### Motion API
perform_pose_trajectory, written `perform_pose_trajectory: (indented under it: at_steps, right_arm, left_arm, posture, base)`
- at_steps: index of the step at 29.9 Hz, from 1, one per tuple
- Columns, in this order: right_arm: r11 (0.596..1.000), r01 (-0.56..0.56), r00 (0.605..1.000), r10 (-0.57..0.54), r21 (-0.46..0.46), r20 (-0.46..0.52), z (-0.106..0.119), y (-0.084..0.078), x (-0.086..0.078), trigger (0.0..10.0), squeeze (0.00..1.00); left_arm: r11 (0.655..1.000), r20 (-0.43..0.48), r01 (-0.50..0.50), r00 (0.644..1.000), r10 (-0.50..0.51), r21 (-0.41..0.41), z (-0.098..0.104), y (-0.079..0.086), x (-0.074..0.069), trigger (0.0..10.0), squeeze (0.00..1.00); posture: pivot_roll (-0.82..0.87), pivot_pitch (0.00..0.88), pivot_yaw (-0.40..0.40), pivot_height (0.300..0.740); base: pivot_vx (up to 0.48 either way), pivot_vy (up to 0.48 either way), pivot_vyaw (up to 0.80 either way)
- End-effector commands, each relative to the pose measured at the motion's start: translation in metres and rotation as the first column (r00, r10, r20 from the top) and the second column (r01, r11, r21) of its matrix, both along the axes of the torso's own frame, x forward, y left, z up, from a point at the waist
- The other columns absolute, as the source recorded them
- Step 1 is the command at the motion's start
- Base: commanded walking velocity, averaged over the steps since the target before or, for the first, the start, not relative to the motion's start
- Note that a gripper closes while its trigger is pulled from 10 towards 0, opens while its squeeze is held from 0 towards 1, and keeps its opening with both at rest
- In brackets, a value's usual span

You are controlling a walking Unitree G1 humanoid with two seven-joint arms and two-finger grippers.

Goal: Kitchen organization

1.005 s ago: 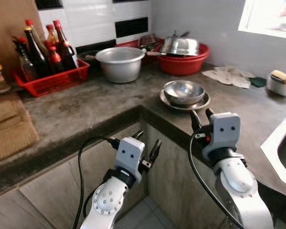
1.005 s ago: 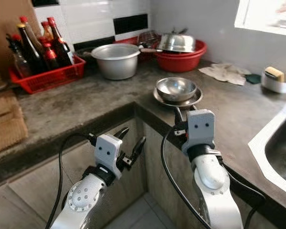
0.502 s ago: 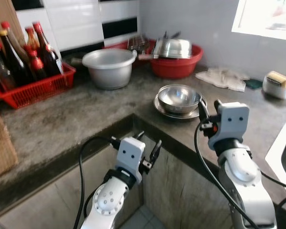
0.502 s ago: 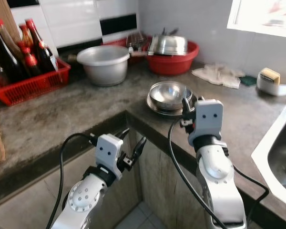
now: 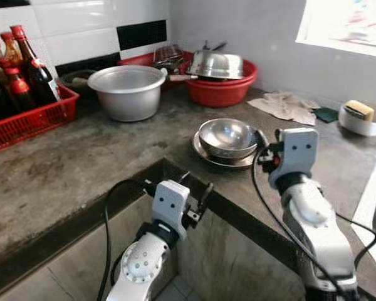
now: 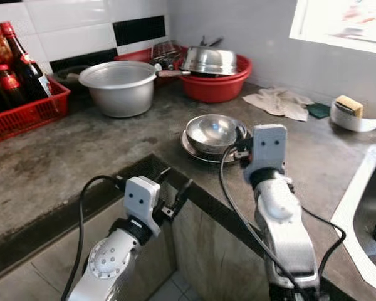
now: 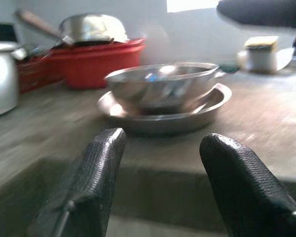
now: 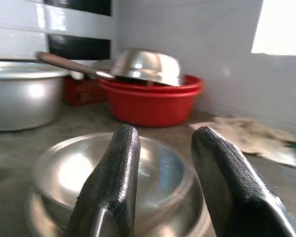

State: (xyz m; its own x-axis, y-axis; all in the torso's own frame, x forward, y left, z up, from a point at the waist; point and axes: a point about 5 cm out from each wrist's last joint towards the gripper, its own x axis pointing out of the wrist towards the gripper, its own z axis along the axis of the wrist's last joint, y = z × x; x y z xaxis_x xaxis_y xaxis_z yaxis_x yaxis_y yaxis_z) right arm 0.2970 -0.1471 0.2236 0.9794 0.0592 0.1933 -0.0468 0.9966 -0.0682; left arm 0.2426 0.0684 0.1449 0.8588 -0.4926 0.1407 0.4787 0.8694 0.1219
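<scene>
Left eye view looks down on a grey concrete tabletop (image 5: 81,169) that turns an inside corner. A steel bowl (image 5: 227,137) sits in a shallow steel plate (image 5: 222,160) close to the edge of that corner. The right pincer (image 5: 261,139) is at the bowl's rim on its near right side, and in the right wrist view its two black fingers (image 8: 113,182) stand apart, released, with the bowl's hollow showing between them. The left pincer (image 5: 196,191) hangs in front of the tabletop edge, at about its height, its fingers (image 7: 96,182) spread and gripping nothing, pointed toward the bowl and plate. Farther back stand an aluminium pot (image 5: 126,91), a red basin (image 5: 222,88) with an upturned steel lid (image 5: 216,64) on it, and a red crate of sauce bottles (image 5: 25,110). A crumpled cloth (image 5: 285,105) and a sponge in a white dish (image 5: 361,118) lie near the window wall.
</scene>
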Motion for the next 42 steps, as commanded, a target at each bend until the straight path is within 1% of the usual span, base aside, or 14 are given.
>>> perform_pose_trajectory:
  at_steps: [1,4,5,6,7,9,11,12,13,18,19,22,38,42]
  right_arm:
    - [1.0,-0.007,0.998,0.008,0.008,-0.064,-0.004,0.0,0.009,10.0,0.0]
    - [1.0,0.005,0.995,-0.003,0.018,-0.104,-0.002,-0.002,0.022,10.0,0.0]
    - [1.0,0.005,0.995,-0.003,0.018,-0.104,-0.002,-0.002,0.022,10.0,0.0]
    - [0.999,0.025,0.992,-0.022,0.022,-0.128,0.001,-0.005,0.029,10.0,1.0]
    - [0.999,0.025,0.992,-0.022,0.022,-0.128,0.001,-0.005,0.029,10.0,1.0]
    - [0.993,0.11,0.982,-0.103,0.034,-0.155,0.007,-0.015,0.043,10.0,1.0]
    - [0.989,0.145,0.977,-0.139,0.03,-0.16,0.01,-0.019,0.047,10.0,1.0]
    - [0.986,0.167,0.969,-0.16,0.025,-0.187,0.011,-0.022,0.053,10.0,0.0]
    - [0.98,0.195,0.959,-0.184,0.029,-0.213,0.013,-0.025,0.059,10.0,0.0]
    - [0.98,0.195,0.959,-0.184,0.029,-0.213,0.013,-0.025,0.059,10.0,0.0]
    - [0.97,0.242,0.939,-0.231,0.01,-0.256,0.011,-0.029,0.065,10.0,0.0]
    - [0.968,0.231,0.89,-0.172,0.094,-0.423,0.007,-0.031,0.082,10.0,0.0]
    - [0.972,0.172,0.822,-0.052,0.161,-0.567,0.011,-0.026,0.096,10.0,0.0]
    - [0.966,0.173,0.792,-0.02,0.194,-0.61,0.008,-0.025,0.097,10.0,0.0]
  left_arm:
    - [1.0,-0.008,0.016,1.0,-0.016,0.003,0.001,-0.003,-0.002,10.0,0.0]
    - [0.999,-0.014,0.039,0.999,-0.039,-0.011,0.002,-0.008,-0.003,10.0,0.0]
    - [0.999,-0.014,0.039,0.999,-0.039,-0.011,0.002,-0.008,-0.003,10.0,0.0]
    - [0.998,-0.016,0.06,0.998,-0.06,-0.018,0.002,-0.01,-0.005,10.0,0.0]
    - [0.998,-0.016,0.06,0.998,-0.06,-0.018,0.002,-0.01,-0.005,10.0,0.0]
    - [0.995,-0.022,0.091,0.996,-0.092,-0.031,0.002,-0.014,-0.009,10.0,0.0]
    - [0.994,-0.025,0.1,0.995,-0.101,-0.033,0.002,-0.015,-0.01,10.0,0.0]
    - [0.993,-0.026,0.11,0.994,-0.111,-0.035,0.002,-0.016,-0.012,10.0,0.0]
    - [0.992,-0.029,0.117,0.993,-0.119,-0.036,0.002,-0.016,-0.014,10.0,0.0]
    - [0.992,-0.029,0.117,0.993,-0.119,-0.036,0.002,-0.016,-0.014,10.0,0.0]
    - [0.992,-0.033,0.123,0.992,-0.124,-0.032,0.001,-0.017,-0.015,10.0,0.0]
    - [0.99,-0.039,0.138,0.99,-0.139,-0.038,0.001,-0.017,-0.018,10.0,0.0]
    - [0.989,-0.039,0.137,0.99,-0.139,-0.05,0.002,-0.02,-0.02,10.0,0.0]
    - [0.99,-0.039,0.133,0.99,-0.135,-0.049,0.002,-0.02,-0.02,10.0,0.0]
  posture:
    - [0.06,0.007,-0.04,0.74]
    - [0.06,0.015,-0.043,0.74]
    - [0.06,0.015,-0.043,0.74]
    - [0.07,0.018,-0.044,0.74]
    - [0.07,0.018,-0.044,0.74]
    - [0.07,0.025,-0.047,0.74]
    - [0.07,0.026,-0.047,0.74]
    - [0.07,0.03,-0.047,0.74]
    - [0.07,0.032,-0.046,0.74]
    - [0.07,0.032,-0.046,0.74]
    - [0.07,0.033,-0.044,0.74]
    - [0.07,0.038,-0.044,0.74]
    - [0.08,0.039,-0.054,0.74]
    - [0.08,0.035,-0.057,0.74]
  base:
    - [0.0,0.0,0.0]
    - [0.0,0.0,0.0]
    - [0.0,0.0,0.0]
    - [0.0,0.0,0.0]
    - [0.0,0.0,0.0]
    - [0.0,0.0,0.0]
    - [0.0,0.0,0.0]
    - [0.0,0.0,0.0]
    - [0.0,0.0,0.0]
    - [0.0,0.0,0.0]
    - [0.0,0.0,0.0]
    - [0.0,0.0,0.0]
    - [0.0,0.0,0.0]
    - [0.0,0.0,0.0]
